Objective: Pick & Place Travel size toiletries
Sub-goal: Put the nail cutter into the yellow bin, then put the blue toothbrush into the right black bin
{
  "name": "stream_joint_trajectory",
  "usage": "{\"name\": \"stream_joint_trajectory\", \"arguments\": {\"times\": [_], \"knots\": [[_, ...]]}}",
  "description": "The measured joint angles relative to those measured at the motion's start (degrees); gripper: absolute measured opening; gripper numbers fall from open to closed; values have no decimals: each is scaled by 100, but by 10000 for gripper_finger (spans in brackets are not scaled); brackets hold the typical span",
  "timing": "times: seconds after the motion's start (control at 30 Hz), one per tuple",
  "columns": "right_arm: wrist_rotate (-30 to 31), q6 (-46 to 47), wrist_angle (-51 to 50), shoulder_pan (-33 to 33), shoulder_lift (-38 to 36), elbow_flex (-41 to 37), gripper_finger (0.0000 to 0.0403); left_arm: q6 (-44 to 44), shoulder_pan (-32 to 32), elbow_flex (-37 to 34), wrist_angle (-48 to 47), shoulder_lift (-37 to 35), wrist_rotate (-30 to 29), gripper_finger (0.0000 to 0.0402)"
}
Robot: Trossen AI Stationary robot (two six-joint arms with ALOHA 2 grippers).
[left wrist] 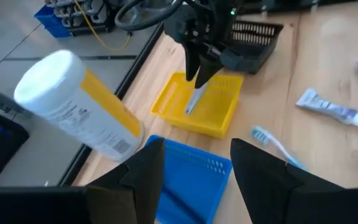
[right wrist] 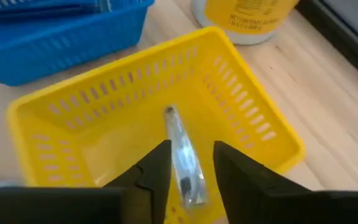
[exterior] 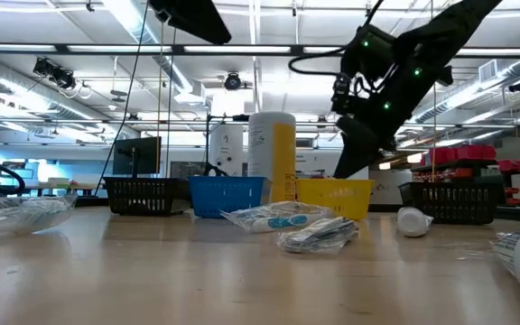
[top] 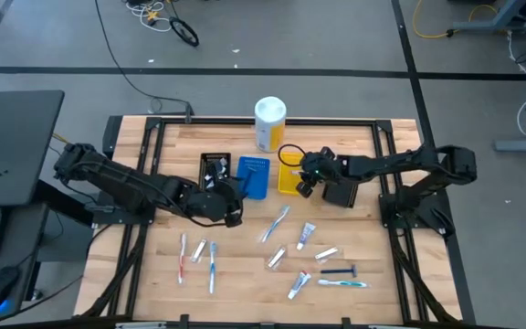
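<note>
My right gripper point(top: 300, 182) hangs over the yellow bin point(top: 288, 179) and is opening above a small silver tube point(left wrist: 192, 101). The tube lies in the bin. My left gripper point(top: 240, 191) is open and empty, well above the near end of the blue bin point(left wrist: 182, 186). Several other toiletries lie flat on the wooden table nearer the front. Among them are a red toothbrush point(top: 183, 257), a blue toothbrush point(top: 213, 266), a white tube point(top: 306, 236), a dark razor point(top: 338, 271) and a teal toothbrush point(top: 343, 283). My right gripper has let go of the silver tube, its two fingers apart. The fingers come from above, slanting down toward the bin. The tube lies loose below them, inside the yellow bin's walls.
A black bin point(top: 213, 167) stands left of the blue bin, and another black bin point(left wrist: 252, 39) stands right of the yellow one. The big white-and-yellow canister point(top: 269, 122) stands at the far edge behind the bins. Bare wood shows at the table's left point(top: 144, 247).
</note>
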Motion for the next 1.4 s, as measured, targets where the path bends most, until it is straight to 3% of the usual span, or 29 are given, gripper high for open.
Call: {"name": "stream_joint_trajectory", "arguments": {"times": [0.23, 0.47, 0.63, 0.73, 0.97, 1.1, 1.27, 1.4], "knots": [[-105, 55, 534, 109, 76, 0, 159, -918, -4, -57, -618, 0, 260, 192], [-1902, -520, 2028, 668, 71, 0, 160, -2059, -23, -57, -1296, 0, 1128, 189], [-2549, -687, 2288, 1333, 85, 0, 160, -2326, -130, -88, -1478, 0, 1497, 179], [-2395, -688, 2237, 1791, 117, 0, 160, -2676, -243, -373, -1134, 0, 1364, 172], [-1075, -603, 1857, 2743, 126, -2, 160, -3465, -561, -830, -808, 4, 1462, 155], [-657, -854, 1894, 3134, 266, -1, 160, -3556, -741, -1086, -401, 4, 1272, 151], [-343, -872, 2284, 3261, 788, 0, 159, -3557, -899, -1310, 108, 4, 1003, 151], [-341, -1422, 2928, 3114, 1400, 0, 158, -3382, -938, -1516, 642, 4, 772, 151]]}}
